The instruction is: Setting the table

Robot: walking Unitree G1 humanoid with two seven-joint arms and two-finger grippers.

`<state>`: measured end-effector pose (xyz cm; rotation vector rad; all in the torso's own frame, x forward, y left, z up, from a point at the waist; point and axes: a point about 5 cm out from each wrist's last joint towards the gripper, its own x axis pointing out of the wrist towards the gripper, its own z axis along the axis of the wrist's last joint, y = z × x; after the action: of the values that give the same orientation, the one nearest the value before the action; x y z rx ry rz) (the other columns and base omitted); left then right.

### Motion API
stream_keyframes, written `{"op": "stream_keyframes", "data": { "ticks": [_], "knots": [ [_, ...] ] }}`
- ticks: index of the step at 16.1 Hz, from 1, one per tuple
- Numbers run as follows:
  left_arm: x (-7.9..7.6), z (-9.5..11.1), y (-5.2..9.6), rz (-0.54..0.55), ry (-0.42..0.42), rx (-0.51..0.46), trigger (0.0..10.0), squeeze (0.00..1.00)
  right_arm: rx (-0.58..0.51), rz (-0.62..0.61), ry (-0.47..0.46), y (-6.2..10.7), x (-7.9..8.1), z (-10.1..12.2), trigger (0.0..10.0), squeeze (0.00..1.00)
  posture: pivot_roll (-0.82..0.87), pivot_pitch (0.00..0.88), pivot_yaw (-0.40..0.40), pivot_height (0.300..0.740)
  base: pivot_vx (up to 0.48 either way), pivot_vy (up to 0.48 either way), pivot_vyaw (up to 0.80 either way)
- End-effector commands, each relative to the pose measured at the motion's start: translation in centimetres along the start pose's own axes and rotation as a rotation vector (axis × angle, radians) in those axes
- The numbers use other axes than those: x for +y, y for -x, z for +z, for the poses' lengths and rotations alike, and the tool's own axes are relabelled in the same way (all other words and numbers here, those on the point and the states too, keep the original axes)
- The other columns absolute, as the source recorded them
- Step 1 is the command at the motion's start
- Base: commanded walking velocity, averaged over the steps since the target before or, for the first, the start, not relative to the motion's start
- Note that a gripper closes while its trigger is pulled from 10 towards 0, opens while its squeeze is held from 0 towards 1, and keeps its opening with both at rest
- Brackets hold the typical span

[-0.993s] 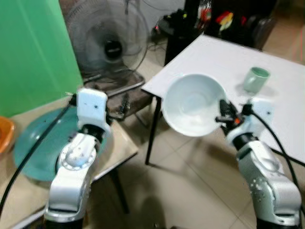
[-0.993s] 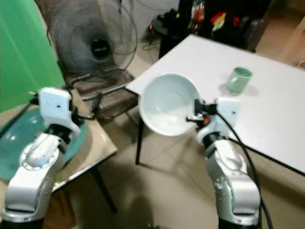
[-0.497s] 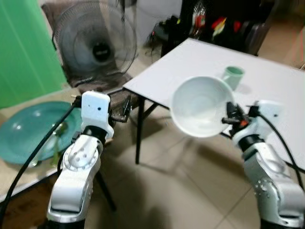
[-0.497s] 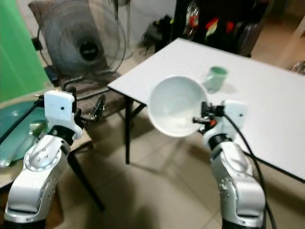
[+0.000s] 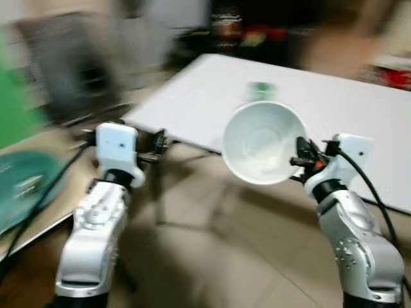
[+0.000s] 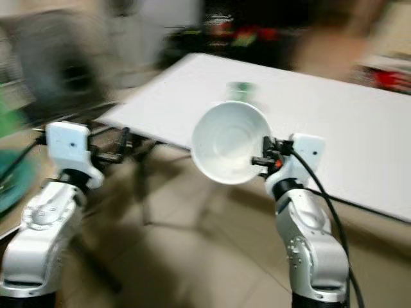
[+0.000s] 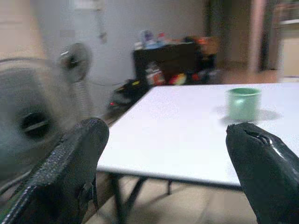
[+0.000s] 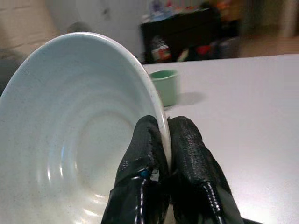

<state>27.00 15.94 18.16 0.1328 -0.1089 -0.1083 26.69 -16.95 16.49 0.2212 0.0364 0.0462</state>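
Note:
My right gripper (image 5: 299, 158) is shut on the rim of a pale white bowl (image 5: 260, 142), held tilted in the air at the near edge of the white table (image 5: 359, 122). The wrist view shows both fingers (image 8: 187, 161) pinching the bowl (image 8: 70, 140) rim. A small green cup (image 5: 259, 90) stands on the table beyond the bowl, also seen as the cup (image 7: 243, 103) in the left wrist view. My left gripper (image 5: 157, 142) is open and holds nothing, out in front of the table's left corner. The head views are blurred.
A teal plate (image 5: 19, 189) lies on a low side table at the far left. A standing fan (image 7: 35, 116) is behind the table's left corner. Dark furniture with coloured clutter (image 5: 250, 35) lines the back wall. Tiled floor lies below the table.
The whole view has swung right, so the camera moved: the table fills more of the picture and the teal plate slid left. The bowl stays in the right gripper.

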Motion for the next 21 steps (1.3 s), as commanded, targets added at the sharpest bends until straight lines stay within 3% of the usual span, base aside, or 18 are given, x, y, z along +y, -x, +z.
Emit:
{"op": "stream_keyframes", "data": {
  "ticks": [1, 5, 12, 21],
  "knots": [
    [-0.5, 0.3, -0.3, -0.022, 0.010, -0.004, 10.0, 0.00, -0.028, -0.001, 0.002, -0.3, -0.1, 0.8, 10.0, 0.00, -0.08, 0.000, -0.010, 0.740, 0.334, 0.000, -0.80],
    [-0.3, 0.3, -0.4, -0.025, 0.002, -0.004, 10.0, 0.00, -0.038, 0.005, 0.002, -0.5, 0.2, 1.0, 10.0, 0.00, -0.08, 0.000, -0.010, 0.740, 0.332, 0.000, -0.74],
    [0.1, 0.0, -0.2, -0.031, -0.016, 0.011, 10.0, 0.00, 0.010, 0.103, -0.027, -1.1, 1.0, 0.8, 10.0, 0.00, -0.07, 0.000, -0.015, 0.740, 0.333, 0.000, 0.00],
    [0.1, -0.3, 0.4, -0.032, -0.021, 0.026, 10.0, 0.00, 0.026, 0.125, -0.039, -2.0, 1.3, 1.0, 10.0, 0.00, -0.06, 0.000, -0.038, 0.740, 0.330, 0.000, 0.00]
  ]
}}
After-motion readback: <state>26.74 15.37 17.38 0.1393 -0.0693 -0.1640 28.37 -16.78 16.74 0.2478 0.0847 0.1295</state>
